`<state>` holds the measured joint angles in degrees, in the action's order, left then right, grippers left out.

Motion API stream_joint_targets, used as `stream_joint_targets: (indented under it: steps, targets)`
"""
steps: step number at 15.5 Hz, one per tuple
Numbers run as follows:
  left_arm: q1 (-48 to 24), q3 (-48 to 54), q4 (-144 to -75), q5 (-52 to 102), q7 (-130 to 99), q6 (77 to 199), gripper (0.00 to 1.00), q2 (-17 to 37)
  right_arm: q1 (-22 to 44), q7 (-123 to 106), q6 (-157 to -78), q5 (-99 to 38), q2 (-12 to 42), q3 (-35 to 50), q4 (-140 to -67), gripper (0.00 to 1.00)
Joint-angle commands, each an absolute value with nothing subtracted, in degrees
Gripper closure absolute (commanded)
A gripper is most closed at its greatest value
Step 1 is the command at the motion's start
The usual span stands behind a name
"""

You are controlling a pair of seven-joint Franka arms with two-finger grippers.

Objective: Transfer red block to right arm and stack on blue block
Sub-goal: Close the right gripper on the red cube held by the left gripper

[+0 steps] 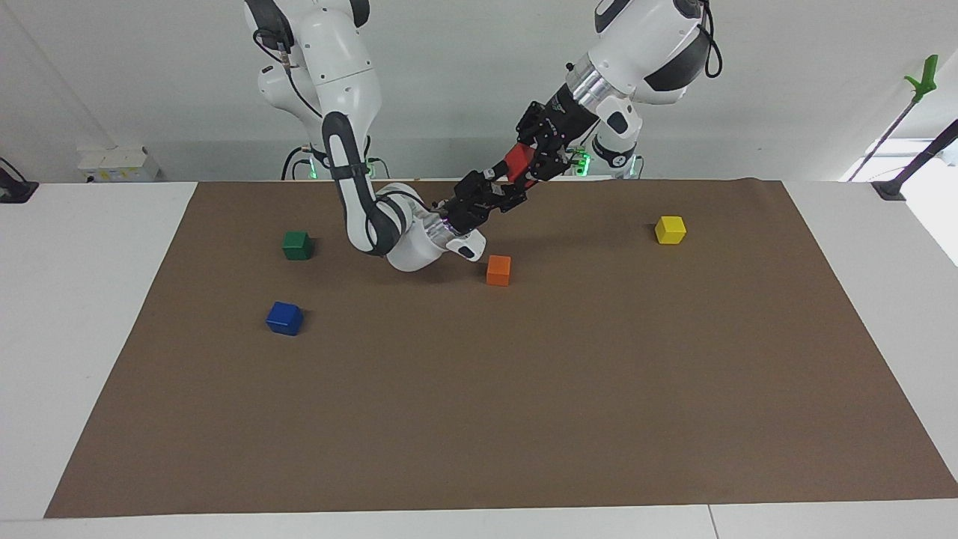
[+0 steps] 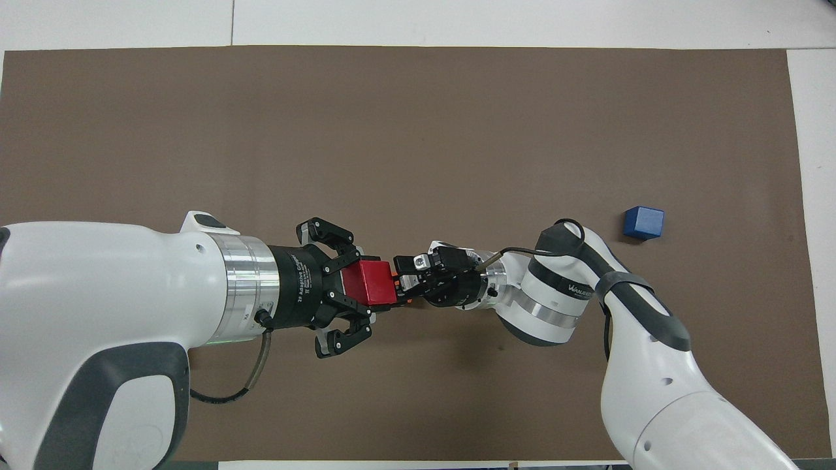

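Note:
The red block (image 1: 518, 159) (image 2: 369, 282) hangs in the air above the brown mat, with my left gripper (image 1: 524, 162) (image 2: 377, 283) shut on it. My right gripper (image 1: 503, 186) (image 2: 400, 282) has come up against the block's free end, its fingers still apart, one on each side of that end. I cannot tell whether they press on it. The blue block (image 1: 284, 318) (image 2: 643, 222) sits alone on the mat toward the right arm's end of the table, farther from the robots than the green cube.
An orange cube (image 1: 498, 270) lies on the mat just below the two grippers. A dark green cube (image 1: 297, 245) sits near the blue block. A yellow cube (image 1: 670, 230) lies toward the left arm's end. The brown mat (image 1: 524, 389) covers most of the table.

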<state>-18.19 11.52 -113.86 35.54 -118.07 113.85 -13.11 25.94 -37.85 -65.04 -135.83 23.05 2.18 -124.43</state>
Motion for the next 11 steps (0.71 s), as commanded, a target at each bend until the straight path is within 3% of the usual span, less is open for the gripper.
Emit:
stream_joint_targets:
  steps: [1,4,5,7,8,11]
  targets:
    - [-18.1,11.3,-116.3,36.7,-118.7,114.3,1.00,-15.6,26.6,-36.4,-68.5,-137.9,20.4,2.6,-125.6,0.18]
    - [-18.2,11.3,-117.3,36.7,-118.6,114.6,1.00,-16.1,27.5,-36.6,-68.8,-139.1,20.3,2.6,-125.6,0.25]
    - [-18.1,11.3,-117.5,36.7,-118.6,114.5,1.00,-16.2,27.5,-36.6,-69.2,-139.1,20.1,2.6,-125.7,0.37]
    - [-18.1,11.3,-117.5,36.7,-118.6,114.3,1.00,-16.3,27.5,-35.9,-71.8,-139.0,19.1,2.6,-125.9,0.87]
    - [-18.1,11.3,-117.5,36.7,-118.6,114.1,1.00,-16.3,27.5,-34.9,-73.1,-139.0,18.6,2.6,-125.8,1.00]
    - [-18.1,11.3,-117.8,36.7,-118.6,114.0,1.00,-16.4,26.6,-31.9,-75.6,-138.1,17.4,2.5,-125.3,1.00]
